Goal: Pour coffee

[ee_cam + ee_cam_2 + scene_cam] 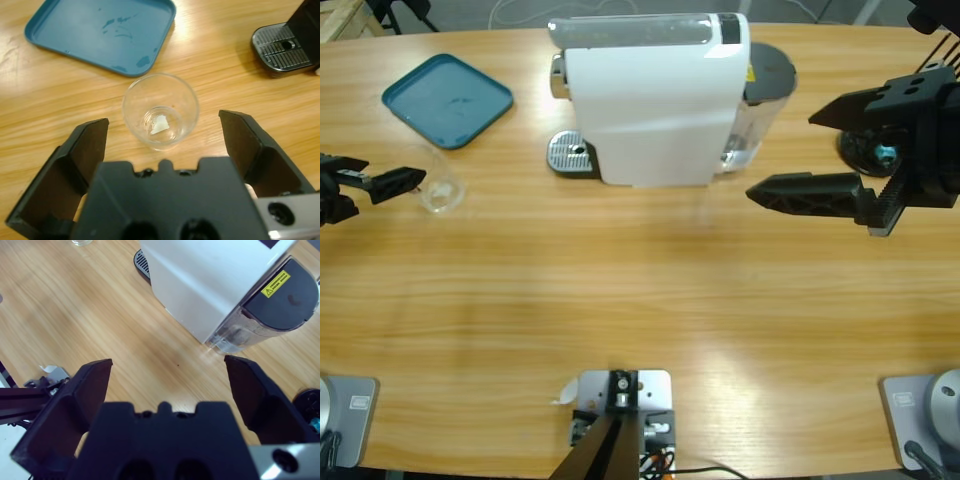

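Note:
A small clear glass [438, 186] stands on the table at the far left, just below the blue tray. In the left wrist view the glass [160, 111] sits just ahead of my left gripper [164, 121], centred between its open jaws and touching neither. Seen from above, the left gripper [380, 190] comes in from the left edge. No coffee shows in any view. My right gripper [781, 155] hangs open and holds nothing, right of the white coffee machine [650, 100]. In the right wrist view the right gripper [167, 365] looks down at bare wood in front of the machine [210, 275].
A blue tray [447, 98] with a few wet marks lies at the back left. The machine's metal drip tray [570, 153] juts out on its left and its water tank [765, 90] is on its right. A black round object [865, 150] sits under the right arm.

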Controlling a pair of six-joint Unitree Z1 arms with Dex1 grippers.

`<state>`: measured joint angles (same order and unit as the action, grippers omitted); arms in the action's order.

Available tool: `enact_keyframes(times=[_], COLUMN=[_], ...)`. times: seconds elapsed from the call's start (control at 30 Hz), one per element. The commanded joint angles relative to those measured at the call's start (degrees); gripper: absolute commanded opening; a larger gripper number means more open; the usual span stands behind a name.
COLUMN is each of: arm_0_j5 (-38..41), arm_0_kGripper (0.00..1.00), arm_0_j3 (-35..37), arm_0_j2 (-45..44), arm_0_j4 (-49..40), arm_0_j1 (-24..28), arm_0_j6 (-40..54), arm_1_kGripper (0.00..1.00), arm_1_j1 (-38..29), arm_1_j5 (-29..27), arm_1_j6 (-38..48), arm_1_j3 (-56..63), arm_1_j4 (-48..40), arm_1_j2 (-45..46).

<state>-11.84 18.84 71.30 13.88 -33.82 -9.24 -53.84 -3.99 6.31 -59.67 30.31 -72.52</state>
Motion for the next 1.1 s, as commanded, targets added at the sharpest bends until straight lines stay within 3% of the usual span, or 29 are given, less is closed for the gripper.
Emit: enact_keyframes(times=[0.03,0.63,0.93,1.1], arm_0_j5=[-0.90,-0.90,0.09,5.48], arm_0_kGripper=[0.945,0.923,0.656,0.637], arm_0_j3=[0.00,1.09,1.14,1.58], arm_0_j2=[9.92,18.96,20.56,18.24], arm_0_j4=[4.38,8.80,9.66,10.82], arm_0_j1=[2.44,3.48,3.35,0.51], arm_0_j6=[-0.43,-0.38,0.17,3.87], arm_1_kGripper=[1.000,1.000,1.000,1.000], arm_1_j1=[0.84,1.81,3.32,4.07], arm_1_j5=[0.23,0.04,0.13,0.22], arm_1_j6=[0.81,0.54,-0.07,-0.58], arm_1_j3=[2.38,2.33,2.65,3.18], arm_1_j4=[-0.34,-1.03,-0.98,-0.82], arm_1_j2=[1.82,1.40,1.70,2.40])
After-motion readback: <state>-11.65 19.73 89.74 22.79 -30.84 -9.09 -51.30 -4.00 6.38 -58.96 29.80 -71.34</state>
